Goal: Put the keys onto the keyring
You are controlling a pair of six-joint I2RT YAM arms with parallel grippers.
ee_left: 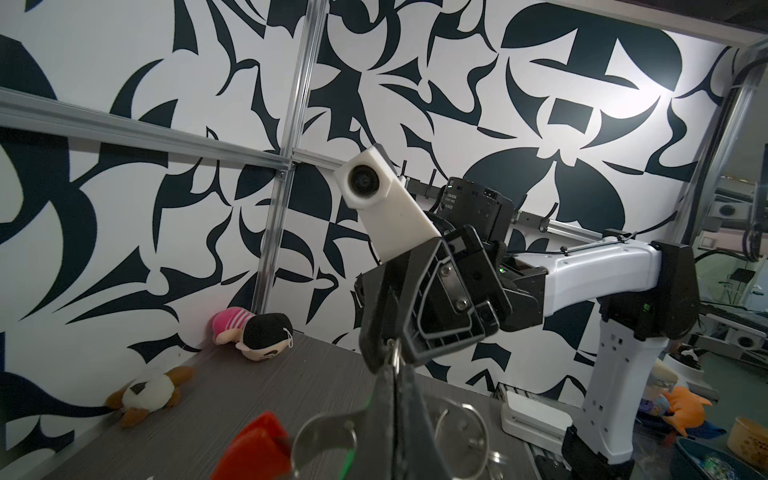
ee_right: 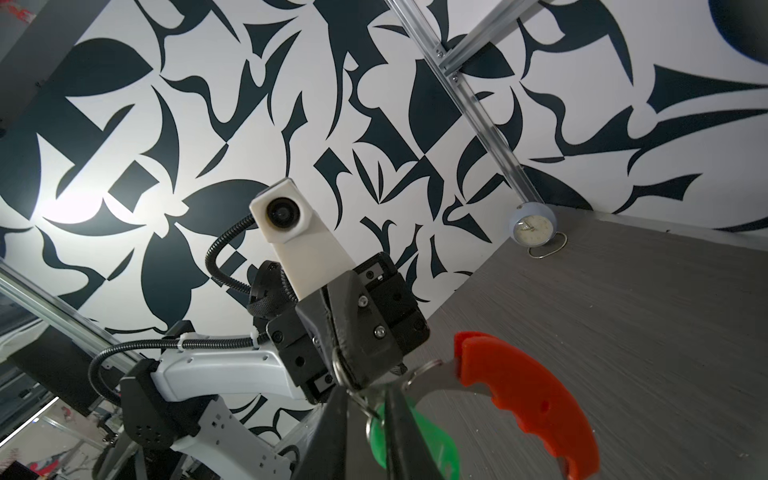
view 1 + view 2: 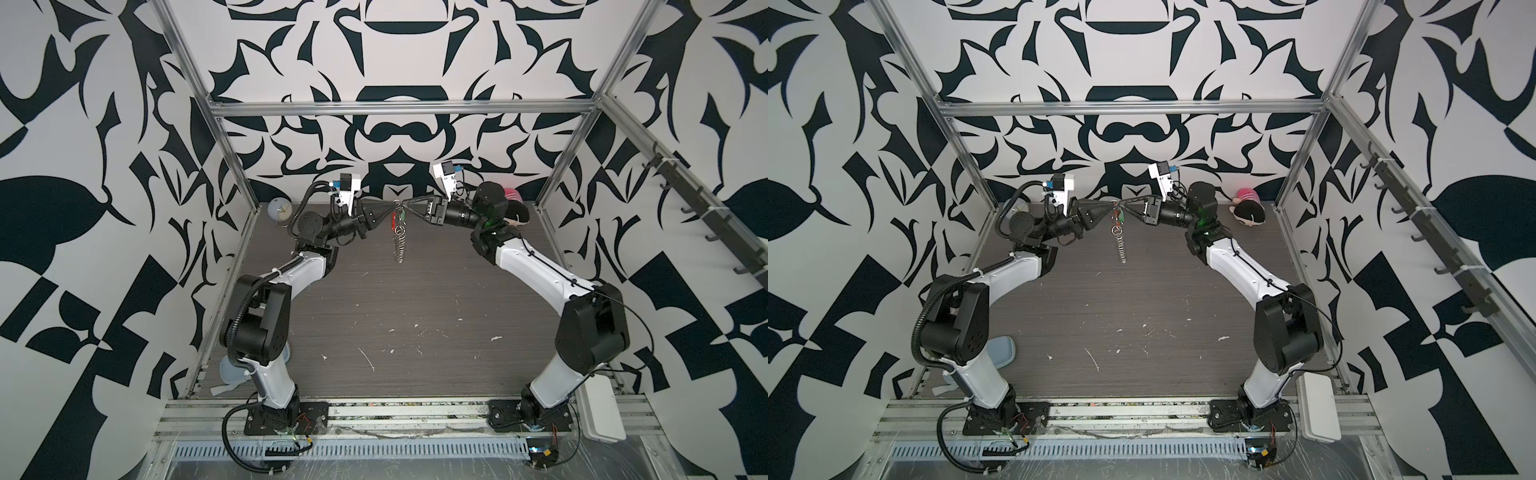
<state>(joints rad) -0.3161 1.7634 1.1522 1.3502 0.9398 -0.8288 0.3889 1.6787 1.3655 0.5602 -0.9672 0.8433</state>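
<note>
Both top views: mounted high at the front, above the arm bases, tilted down toward the back wall [image 3: 399, 137]. They sit far enough back to take in the whole table [image 3: 415, 299] and both arms, with near-identical coverage.
Left wrist cam: close in, faces the right gripper [image 1: 392, 352] and right wrist camera [image 1: 365, 180].
Right wrist cam: mirror case, faces the left gripper [image 2: 345, 376] and left wrist camera [image 2: 286, 216].
All four views share the keyring [image 3: 399, 232] and the keys [image 2: 415, 436].
</note>
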